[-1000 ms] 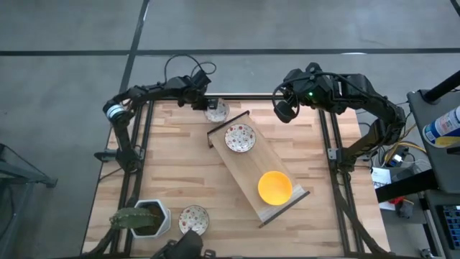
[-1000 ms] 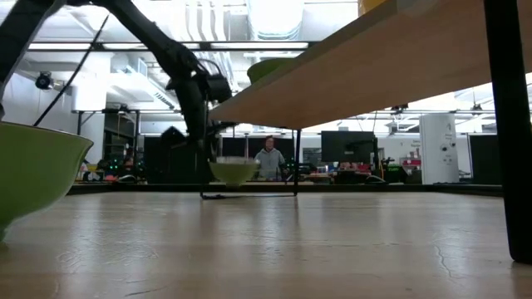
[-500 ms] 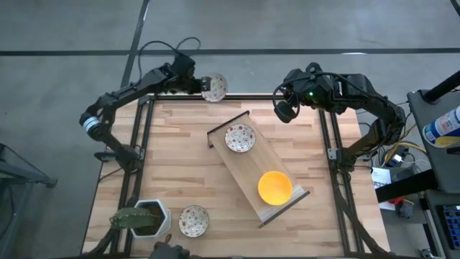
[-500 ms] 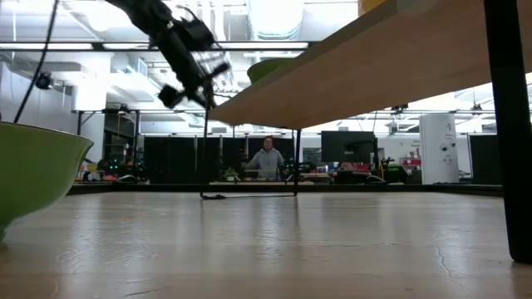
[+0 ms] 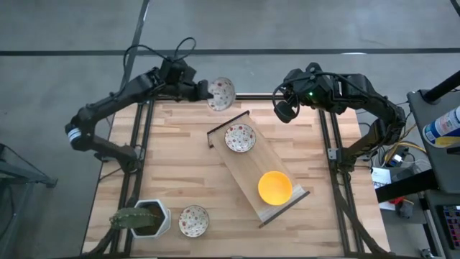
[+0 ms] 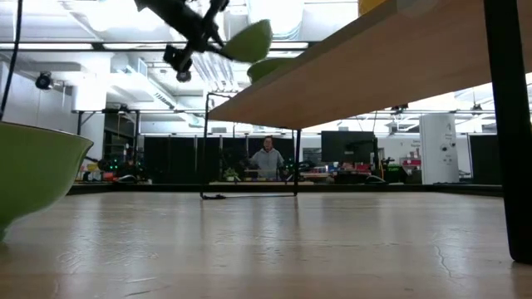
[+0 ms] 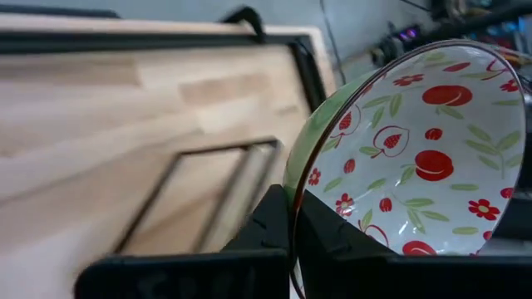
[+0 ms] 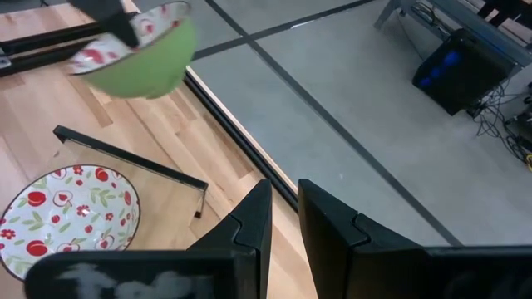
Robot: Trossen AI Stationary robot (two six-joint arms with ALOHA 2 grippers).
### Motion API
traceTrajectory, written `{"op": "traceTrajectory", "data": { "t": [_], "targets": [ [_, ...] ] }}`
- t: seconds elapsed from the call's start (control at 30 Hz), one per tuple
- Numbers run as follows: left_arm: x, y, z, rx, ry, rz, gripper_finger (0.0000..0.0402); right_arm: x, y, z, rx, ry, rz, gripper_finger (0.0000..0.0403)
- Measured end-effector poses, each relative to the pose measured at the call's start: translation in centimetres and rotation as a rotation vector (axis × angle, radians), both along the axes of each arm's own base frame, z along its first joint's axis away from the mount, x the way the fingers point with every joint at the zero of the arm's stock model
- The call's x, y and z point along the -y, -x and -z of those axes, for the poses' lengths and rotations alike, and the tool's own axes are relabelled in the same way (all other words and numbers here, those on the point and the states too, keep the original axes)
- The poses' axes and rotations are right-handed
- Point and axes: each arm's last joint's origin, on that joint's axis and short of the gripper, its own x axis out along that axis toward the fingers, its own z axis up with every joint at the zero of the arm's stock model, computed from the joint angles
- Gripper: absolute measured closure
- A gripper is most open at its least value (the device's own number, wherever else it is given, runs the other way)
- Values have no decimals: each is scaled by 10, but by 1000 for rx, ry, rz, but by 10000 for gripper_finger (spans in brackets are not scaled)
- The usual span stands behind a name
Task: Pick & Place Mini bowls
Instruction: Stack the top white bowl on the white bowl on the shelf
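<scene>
Up at 12 o'clock over the wooden table (image 5: 180, 165), the left hand (image 5: 205, 92) pinches the rim of a white bowl with red flowers (image 5: 221, 94), tilted in the air. At 1 o'clock the right hand (image 5: 282, 111) waits, fingers slightly apart, holding nothing.

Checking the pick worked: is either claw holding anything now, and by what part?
The left claw holds a floral mini bowl by its rim, pinched between its fingers, lifted over the table's far edge. The right claw holds nothing.
</scene>
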Motion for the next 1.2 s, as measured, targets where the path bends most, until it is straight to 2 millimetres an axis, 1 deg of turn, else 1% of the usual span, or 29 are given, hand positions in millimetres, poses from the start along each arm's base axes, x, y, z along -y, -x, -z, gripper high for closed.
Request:
{"op": "traceTrajectory", "data": {
  "t": [0.13,0.27,0.47,0.67,0.77,0.97,1.07,1.2],
  "targets": [
    [22,-12,-9,26,-5,83,401,0,0,0,7,-8,4,346],
    [39,-25,-12,28,34,167,401,-1,0,0,20,-26,7,346],
    [54,-38,-12,10,78,234,401,-2,1,-1,29,-30,5,346],
    [59,-56,-10,-67,111,278,401,-2,0,0,34,-38,13,346],
    [57,-62,-13,-117,95,302,401,-2,0,0,34,-38,13,346],
    [50,-78,-6,-280,83,310,401,-2,0,0,37,-41,18,346],
    [51,-91,-5,-287,60,342,401,-2,0,1,34,-41,18,346],
    [49,-99,-1,-348,66,369,401,-2,0,1,34,-41,18,346]
  ]
}}
